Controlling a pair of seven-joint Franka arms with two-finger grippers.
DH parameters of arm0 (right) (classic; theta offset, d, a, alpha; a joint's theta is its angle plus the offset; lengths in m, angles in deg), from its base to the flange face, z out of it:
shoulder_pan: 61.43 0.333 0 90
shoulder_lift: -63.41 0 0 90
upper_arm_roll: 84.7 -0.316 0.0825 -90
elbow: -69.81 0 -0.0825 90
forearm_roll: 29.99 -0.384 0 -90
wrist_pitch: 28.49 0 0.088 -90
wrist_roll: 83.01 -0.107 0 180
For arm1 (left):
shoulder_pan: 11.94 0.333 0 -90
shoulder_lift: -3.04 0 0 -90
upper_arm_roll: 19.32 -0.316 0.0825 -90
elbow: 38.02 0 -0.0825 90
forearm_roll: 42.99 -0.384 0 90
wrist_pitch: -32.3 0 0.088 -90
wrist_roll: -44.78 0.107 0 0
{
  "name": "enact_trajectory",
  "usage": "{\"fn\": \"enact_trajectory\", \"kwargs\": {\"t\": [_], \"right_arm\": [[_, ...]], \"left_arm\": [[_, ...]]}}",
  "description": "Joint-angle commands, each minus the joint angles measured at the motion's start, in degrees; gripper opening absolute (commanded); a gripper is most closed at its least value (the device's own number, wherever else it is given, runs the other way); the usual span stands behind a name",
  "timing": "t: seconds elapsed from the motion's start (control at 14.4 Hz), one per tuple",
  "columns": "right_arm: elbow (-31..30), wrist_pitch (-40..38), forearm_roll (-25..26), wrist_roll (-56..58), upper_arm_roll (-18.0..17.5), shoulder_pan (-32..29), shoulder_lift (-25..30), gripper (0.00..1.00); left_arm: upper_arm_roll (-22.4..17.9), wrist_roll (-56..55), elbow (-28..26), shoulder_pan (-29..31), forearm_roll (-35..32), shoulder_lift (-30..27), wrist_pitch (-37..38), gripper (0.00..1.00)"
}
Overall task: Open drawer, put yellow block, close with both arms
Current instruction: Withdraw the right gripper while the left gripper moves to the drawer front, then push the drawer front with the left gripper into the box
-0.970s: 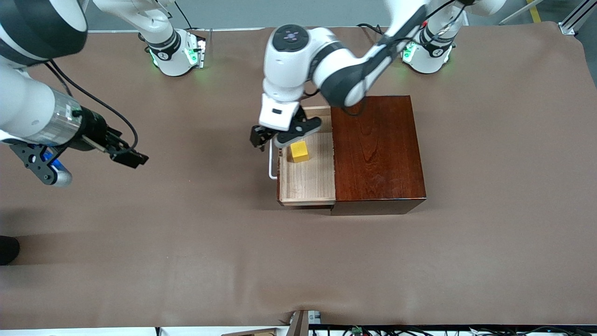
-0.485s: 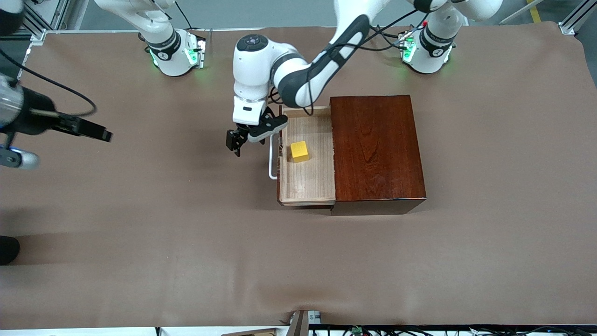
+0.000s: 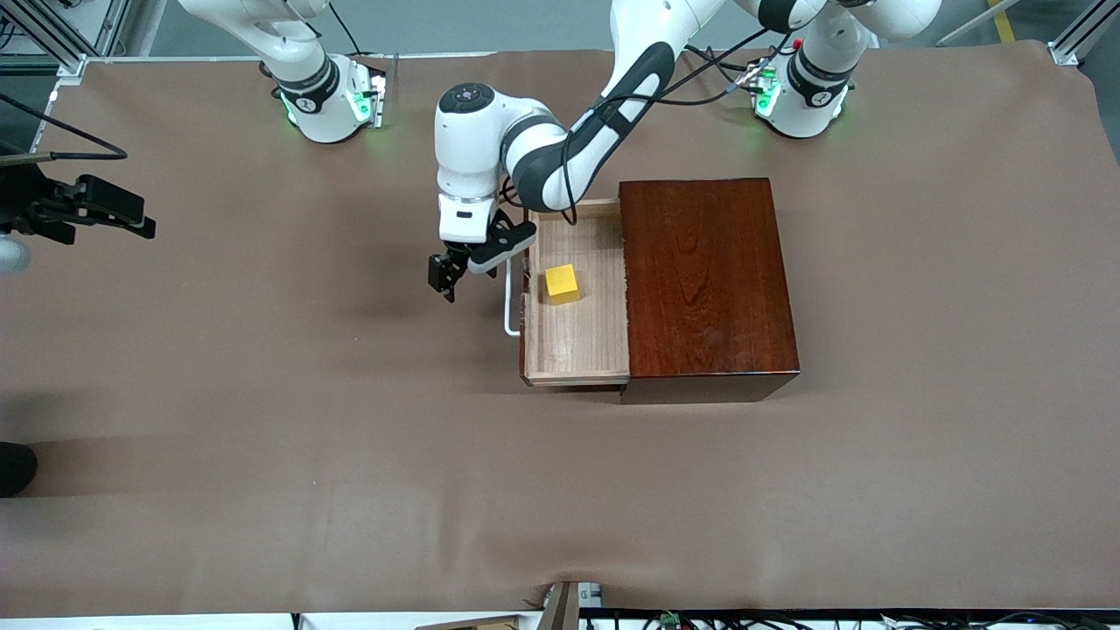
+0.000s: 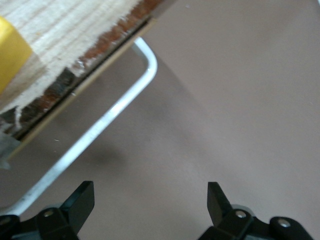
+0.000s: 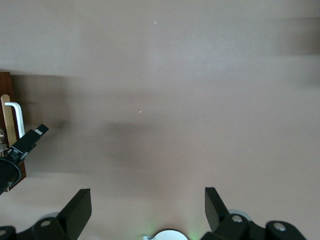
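- The drawer (image 3: 577,297) is pulled out of the reddish-brown wooden box (image 3: 707,284), toward the right arm's end of the desk (image 3: 262,437).
- The yellow block (image 3: 561,283) sits on the pale wood floor inside the drawer. Nothing is touching it.
- The white handle (image 3: 510,302) sticks out from the drawer's front.
- The left pincer (image 3: 444,278) hangs over the brown desk, just in front of the drawer and beside the handle. Its fingers (image 4: 80,200) are spread apart and hold nothing.
- In the left wrist view, the handle (image 4: 110,120) and a corner of the yellow block (image 4: 10,55) show.
- The right pincer (image 3: 122,214) is up over the desk at the right arm's end, well apart from the drawer. Its fingers (image 5: 75,210) are spread wide and hold nothing.
- The right wrist view looks down on the bare desk, with the other pincer (image 5: 25,147) far off.
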Motion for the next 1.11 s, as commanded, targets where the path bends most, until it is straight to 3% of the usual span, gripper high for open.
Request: {"fn": "enact_trajectory", "kwargs": {"t": [0.0, 0.14, 0.55, 1.04], "right_arm": [[-14.5, 7.1, 0.6, 5.6, -0.9, -2.3, 9.5, 1.00], [-20.0, 9.6, 0.3, 7.7, -0.9, -3.0, 12.9, 1.00], [-15.9, 8.9, 1.6, 7.2, -1.2, -2.7, 12.2, 1.00], [-15.6, 8.9, 1.6, 7.1, -1.3, -2.4, 12.0, 1.00]], "left_arm": [[-1.0, -5.0, 2.3, -0.8, -1.4, 2.2, 1.7, 1.00], [-1.0, -5.0, 2.4, -0.8, -1.1, 1.8, 3.7, 1.00], [-3.0, -4.8, 2.4, -0.5, -1.3, 1.2, 10.1, 1.00], [-3.3, -4.1, 1.5, -0.2, -1.8, 0.1, 19.6, 1.00]]}}
